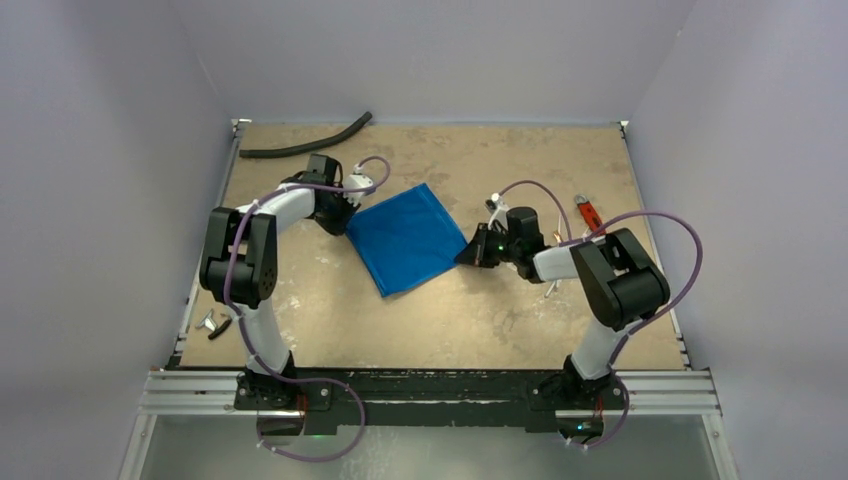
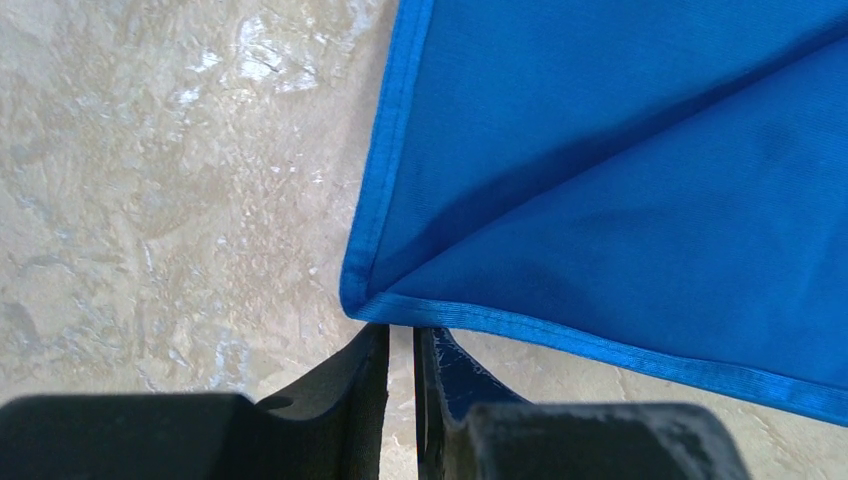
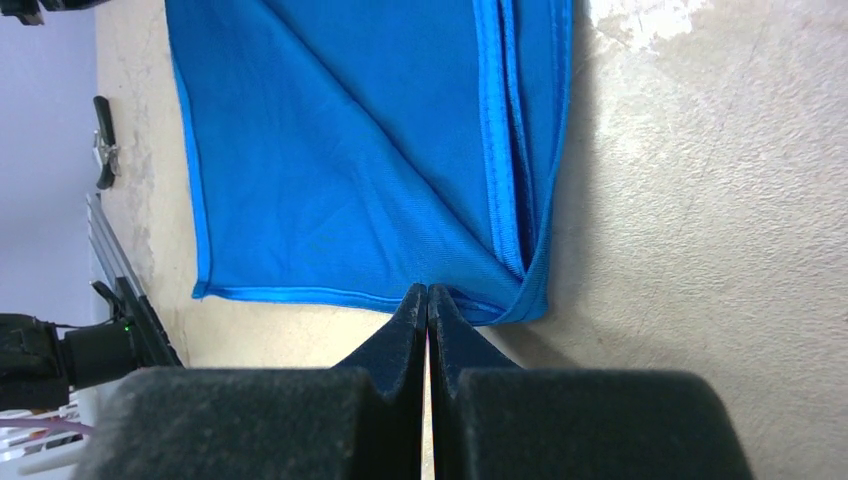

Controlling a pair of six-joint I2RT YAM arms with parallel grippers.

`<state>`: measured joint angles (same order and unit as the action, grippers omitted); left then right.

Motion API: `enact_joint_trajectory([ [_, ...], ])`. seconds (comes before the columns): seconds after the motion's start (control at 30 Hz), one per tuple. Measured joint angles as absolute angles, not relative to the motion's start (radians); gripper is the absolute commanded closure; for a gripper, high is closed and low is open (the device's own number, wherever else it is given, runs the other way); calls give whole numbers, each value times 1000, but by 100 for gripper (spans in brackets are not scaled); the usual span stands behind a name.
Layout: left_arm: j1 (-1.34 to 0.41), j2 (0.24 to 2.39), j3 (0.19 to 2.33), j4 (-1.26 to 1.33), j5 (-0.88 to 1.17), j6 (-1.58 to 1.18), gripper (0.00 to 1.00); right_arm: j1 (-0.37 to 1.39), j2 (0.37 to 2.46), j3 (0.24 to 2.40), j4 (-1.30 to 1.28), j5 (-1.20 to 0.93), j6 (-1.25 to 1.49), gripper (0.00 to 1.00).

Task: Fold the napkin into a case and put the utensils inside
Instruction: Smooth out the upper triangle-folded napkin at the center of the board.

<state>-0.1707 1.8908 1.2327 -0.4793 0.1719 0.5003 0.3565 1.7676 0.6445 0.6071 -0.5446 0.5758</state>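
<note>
One fold at least looks done: the napkin (image 1: 408,238) lies flat between the two grippers as a layered four-sided shape. The right wrist view shows a diagonal crease and stacked hems along one edge. It is not yet an oblong case, and nothing is tucked into it.

Slim pieces that are probably the utensils (image 1: 551,288) lie well to the napkin's right. They are mostly hidden under the right arm (image 1: 600,270), so their number cannot be told.

The left gripper (image 2: 401,335), at the napkin's left corner, has its jaws a narrow slit apart with no cloth seen between them. The right gripper (image 3: 428,293), at the napkin's right corner, is fully closed. Whether its tips pinch the hem or only touch it cannot be made out.
</note>
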Motion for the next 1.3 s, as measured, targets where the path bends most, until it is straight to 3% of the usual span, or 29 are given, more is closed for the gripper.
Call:
enact_joint_trajectory([
  [0.4,-95,1824,1385,-659,361,490,83,535,1734,888,538,-512,597,100],
  [0.87,61,1824,1425,-687,388,453,81,703,2324,1501,646,-600,781,100],
  [1.3,76,1805,1359,-646,388,446,81,721,2541,1697,674,-620,899,100],
])
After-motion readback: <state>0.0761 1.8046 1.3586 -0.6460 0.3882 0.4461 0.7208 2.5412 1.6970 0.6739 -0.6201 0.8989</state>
